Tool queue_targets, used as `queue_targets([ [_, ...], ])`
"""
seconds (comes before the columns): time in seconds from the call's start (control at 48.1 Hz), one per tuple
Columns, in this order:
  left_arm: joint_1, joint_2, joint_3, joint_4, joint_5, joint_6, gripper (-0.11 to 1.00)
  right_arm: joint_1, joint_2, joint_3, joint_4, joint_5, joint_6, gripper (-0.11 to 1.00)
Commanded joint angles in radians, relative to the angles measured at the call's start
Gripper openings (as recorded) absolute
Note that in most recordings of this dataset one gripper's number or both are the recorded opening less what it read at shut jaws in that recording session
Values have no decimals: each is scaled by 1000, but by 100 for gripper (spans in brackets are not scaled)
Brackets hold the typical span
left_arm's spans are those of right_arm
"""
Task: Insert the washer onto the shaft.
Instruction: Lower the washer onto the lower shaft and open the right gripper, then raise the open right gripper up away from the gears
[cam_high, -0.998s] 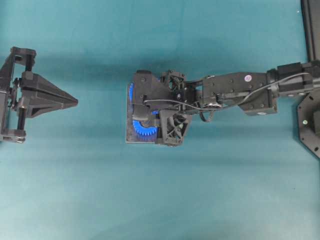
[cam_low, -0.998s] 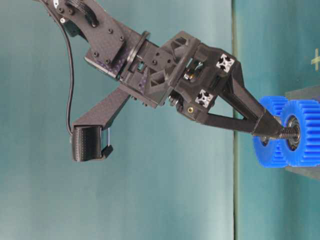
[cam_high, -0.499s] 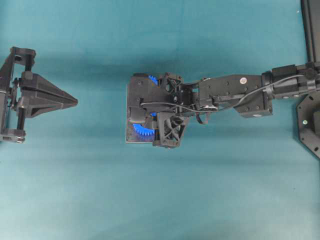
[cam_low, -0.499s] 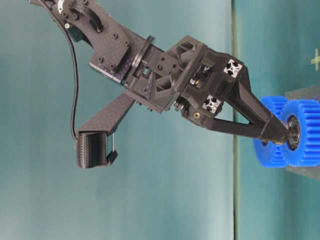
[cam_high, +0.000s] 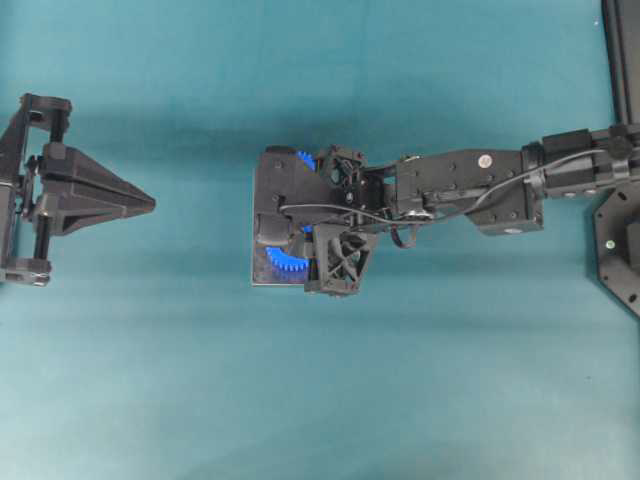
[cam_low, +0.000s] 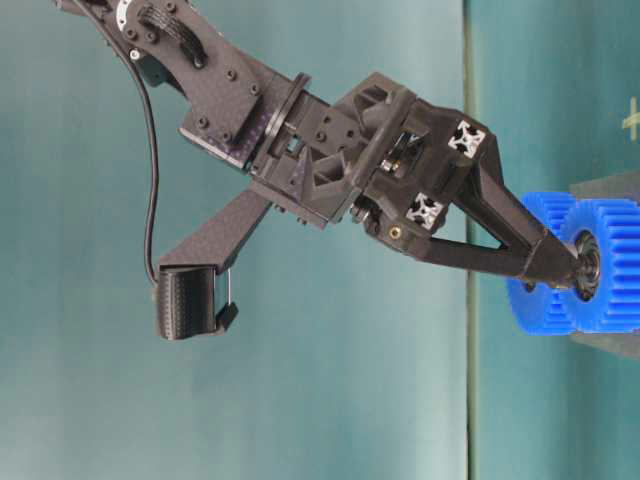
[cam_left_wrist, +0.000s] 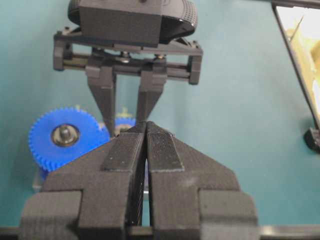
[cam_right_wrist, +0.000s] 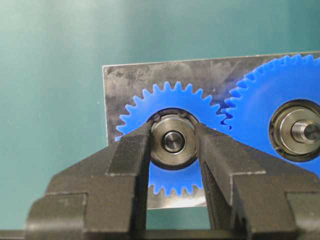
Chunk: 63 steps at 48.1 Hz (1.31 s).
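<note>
A grey plate carries two meshed blue gears. In the right wrist view my right gripper is shut on the metal washer, one finger on each side. The washer sits around the shaft at the hub of the smaller gear. In the table-level view the right gripper's tips press against the gear face. In the overhead view the right wrist covers most of the plate. My left gripper is shut and empty, far left; it also shows in the left wrist view.
The larger blue gear with its own shaft sits right of the small one. A black frame and an arm base stand at the right edge of the overhead view.
The right gripper has moved along the shaft toward the gear. The threaded shaft end seen beyond its tips a second ago is now covered. The left arm has not moved.
</note>
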Motion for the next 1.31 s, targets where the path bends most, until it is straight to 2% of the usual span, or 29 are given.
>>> queue_targets([
  [0.0,-3,-2,-15,3,-8,-2,0,2,-15,-17,-2,3,-18,31],
  [0.166,-3,-2,-14,3,-9,-2,0,0,-15,-17,-2,5,-32,33],
  [0.312,-3,-2,-15,3,-9,-2,0,-3,-17,-18,-2,5,-34,71],
  [0.353,-3,-2,-14,3,-8,-2,0,-3,-17,-20,-2,5,-34,76],
  [0.499,-3,-2,-14,3,-8,-2,0,-3,-18,-31,-3,5,-38,71],
  [1.289,-3,-3,-11,3,-8,0,0,-14,-66,-21,-3,17,-43,71],
])
